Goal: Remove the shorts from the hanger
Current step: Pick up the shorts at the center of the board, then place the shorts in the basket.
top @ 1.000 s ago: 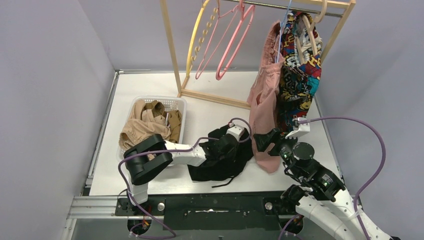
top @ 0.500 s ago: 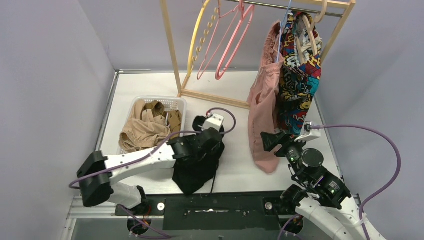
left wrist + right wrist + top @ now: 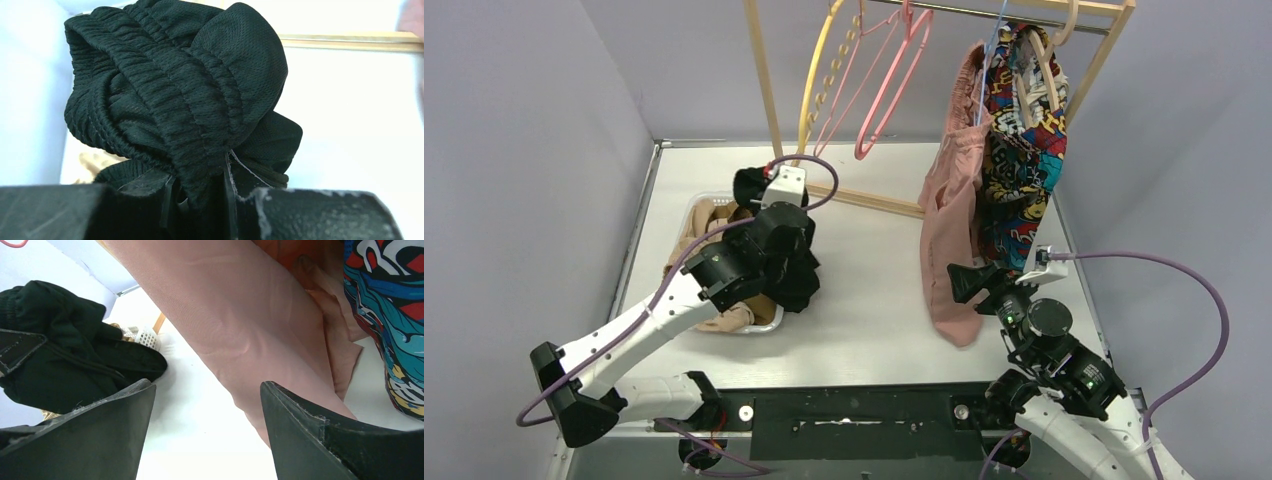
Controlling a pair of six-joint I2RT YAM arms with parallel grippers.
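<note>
Left wrist: left end effector (image 3: 200, 186) pinches black shorts (image 3: 190, 90), apparently over basket (image 3: 696, 203); release next. Right end effector (image 3: 206, 385) spread.

One black shorts (image 3: 190, 100), one pink shorts (image 3: 949, 230), one patterned pair (image 3: 1019, 150), one basket (image 3: 766, 207) (white), one rack (image 3: 766, 90)
</note>
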